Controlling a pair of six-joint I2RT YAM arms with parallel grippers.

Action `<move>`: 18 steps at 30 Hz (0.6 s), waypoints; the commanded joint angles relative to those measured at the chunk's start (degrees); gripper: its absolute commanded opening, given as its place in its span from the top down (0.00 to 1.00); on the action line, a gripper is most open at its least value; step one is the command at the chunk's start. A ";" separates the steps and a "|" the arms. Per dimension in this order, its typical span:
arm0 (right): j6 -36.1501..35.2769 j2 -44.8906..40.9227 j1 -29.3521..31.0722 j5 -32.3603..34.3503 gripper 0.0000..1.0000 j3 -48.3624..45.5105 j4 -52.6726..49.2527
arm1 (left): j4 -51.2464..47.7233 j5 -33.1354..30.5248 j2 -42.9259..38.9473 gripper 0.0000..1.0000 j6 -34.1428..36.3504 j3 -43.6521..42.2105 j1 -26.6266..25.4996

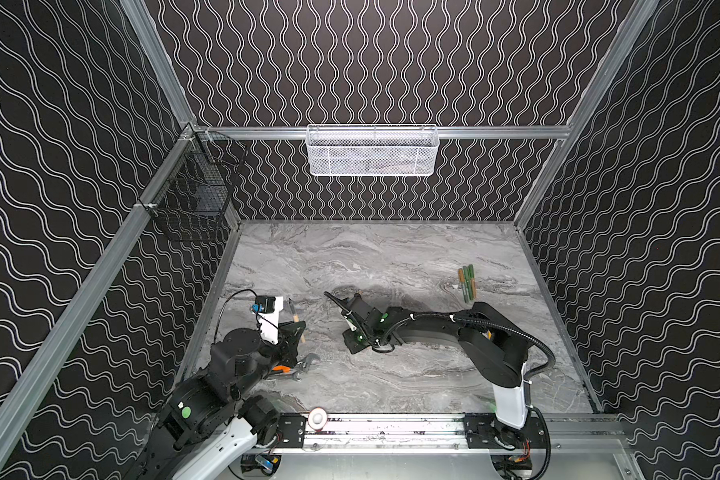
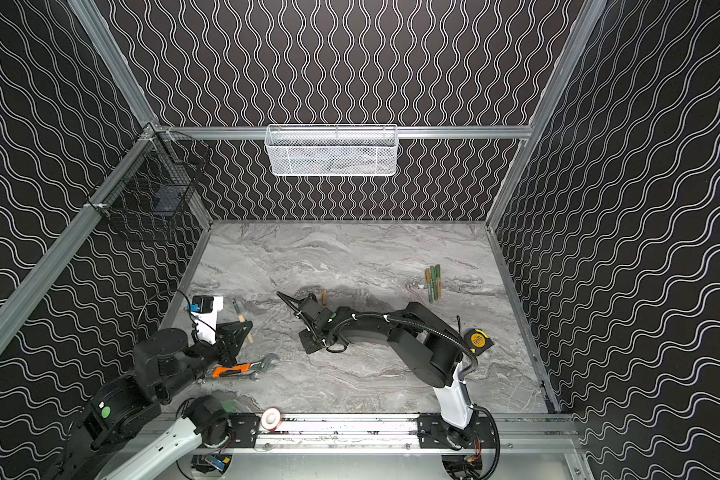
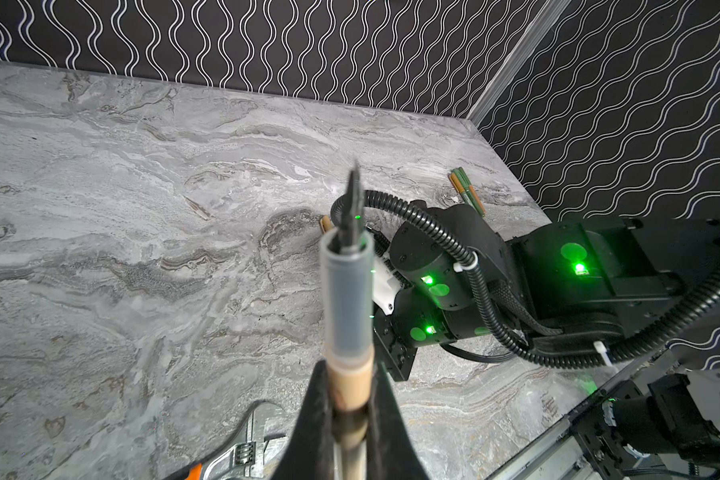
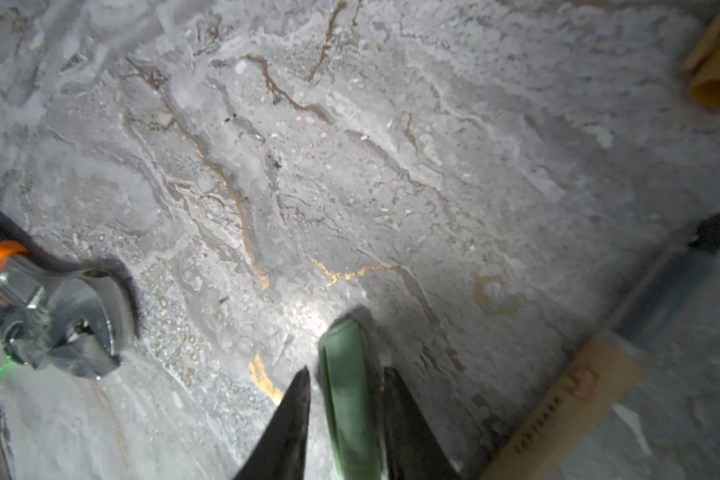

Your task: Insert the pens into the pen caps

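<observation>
Tan pen: The tan pen (image 3: 346,307) is up in the air over the near left part of the table (image 1: 391,257). Its dark pointy tip faces away from the fingers.
Left gripper: The left gripper (image 3: 348,368) is squeezed tight on the pen's tan body, just behind the grey part.
Green cap: The green cap (image 4: 350,395) sits between the dark fingers of the right gripper (image 4: 346,372), near the middle of the table. One end pokes out past them.
Right gripper: It is open around the green cap. A thin slit shows beside one fingertip, so there is no hold yet.
Tan cap: A tan cap (image 2: 324,297) lies flat on the table just past the right gripper. Nothing touches it.
Other pens: A little bunch of pens (image 1: 466,282) lies side by side at the far right. They are too small to tell if they have caps on.
How they feel: I think pen and cap are light, hard and smooth. They are round, so they can roll or twist in a pinch. The thin tip looks easy to hurt.
Where to hold: Hold the pen on its tan body so the grey part stays free. Hold the cap by its back half so the mouth stays free.
Colours: The held pen is tan and the cap between the right fingers is green, so the tan cap may be the better match.
Close by: A wrench (image 2: 242,368) lies by the left arm and a tape measure (image 2: 477,339) by the right arm.
</observation>
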 commanded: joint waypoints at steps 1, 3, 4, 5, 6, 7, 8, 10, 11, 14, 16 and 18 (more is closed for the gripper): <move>-0.18 0.98 0.04 0.15 0.73 -0.09 -5.99 | 2.15 0.45 0.41 1.00 1.37 -0.24 0.09; 0.08 0.95 -0.01 0.07 0.77 0.04 -5.84 | 2.08 0.63 0.64 1.00 1.36 -0.23 0.09; 0.08 0.70 0.04 0.01 0.79 -0.11 -5.45 | 2.03 0.38 0.64 1.00 1.30 -0.30 0.09; 0.31 0.38 0.04 -0.39 0.82 -0.26 -5.02 | 2.17 0.16 0.64 1.00 1.03 -0.47 0.09; 0.37 0.22 0.04 -0.58 0.83 -0.46 -4.71 | 2.50 0.06 0.63 1.00 0.93 -0.82 0.09; 0.45 -0.12 -0.10 -0.58 0.84 -0.55 -4.43 | 2.93 0.31 0.55 1.00 0.80 -1.20 0.09; 0.49 -0.46 -0.10 -0.66 0.85 -0.57 -4.23 | 3.29 0.60 0.70 1.00 0.69 -1.50 0.09; 0.63 -1.07 -0.07 -1.00 0.85 -0.74 -3.85 | 4.10 1.38 1.50 1.00 0.54 -2.03 0.09; 0.77 -1.49 -0.25 -1.23 0.85 -0.90 -3.51 | 4.52 1.85 1.95 1.00 0.25 -2.40 0.09; 1.15 -3.05 -0.45 -1.76 0.86 -1.82 -2.39 | 6.38 3.57 2.98 1.00 -0.76 -4.14 0.09; 1.64 -4.75 -1.00 -2.73 0.86 -3.08 -1.03 | 8.36 5.14 3.57 1.00 -1.64 -6.09 0.07; 2.32 -7.76 -1.92 -3.83 0.86 -4.85 0.97 | 10.32 6.71 4.25 1.00 -2.50 -7.93 0.07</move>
